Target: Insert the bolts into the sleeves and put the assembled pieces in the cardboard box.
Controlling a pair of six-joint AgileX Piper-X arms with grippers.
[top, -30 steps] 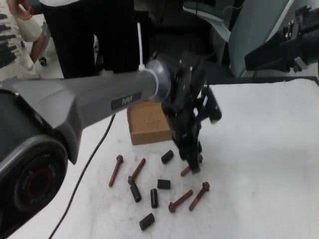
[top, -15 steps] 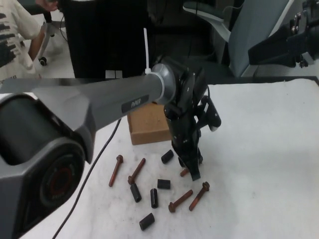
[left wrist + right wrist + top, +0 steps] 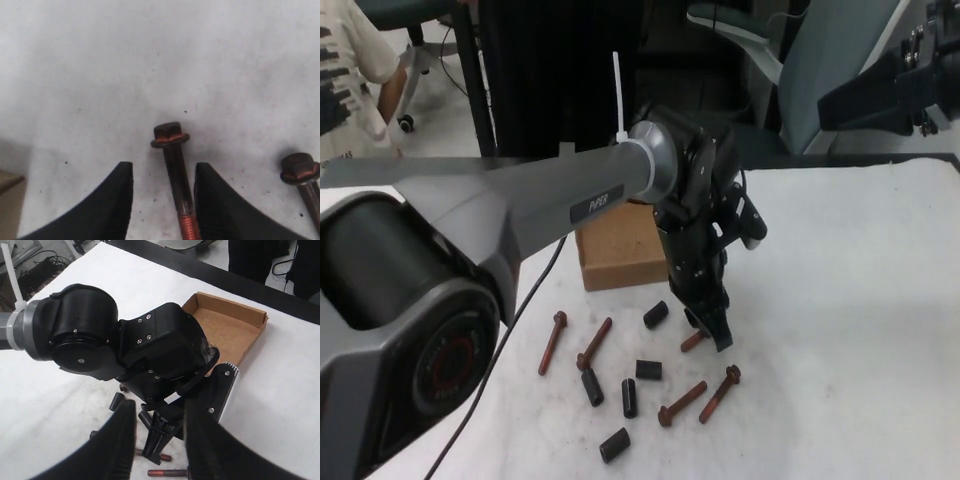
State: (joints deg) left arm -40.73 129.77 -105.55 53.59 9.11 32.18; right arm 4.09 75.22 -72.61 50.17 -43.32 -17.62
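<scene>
Shifts the left gripper slightly rightward since a second ago, low over the white, faintly speckled bench cloth. Leaves two rusty hex-head bolts lying farthest left, short black cylindrical sleeves beside them, tan open cardboard box behind. Sets smooth black tapered fingers apart, with one flanged, threaded rust-brown bolt lying lengthwise between. Holds the right gripper aloft, fingers spread.

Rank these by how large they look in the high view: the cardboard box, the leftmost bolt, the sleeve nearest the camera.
1. cardboard box
2. leftmost bolt
3. sleeve nearest the camera, smallest despite lying closest
</scene>
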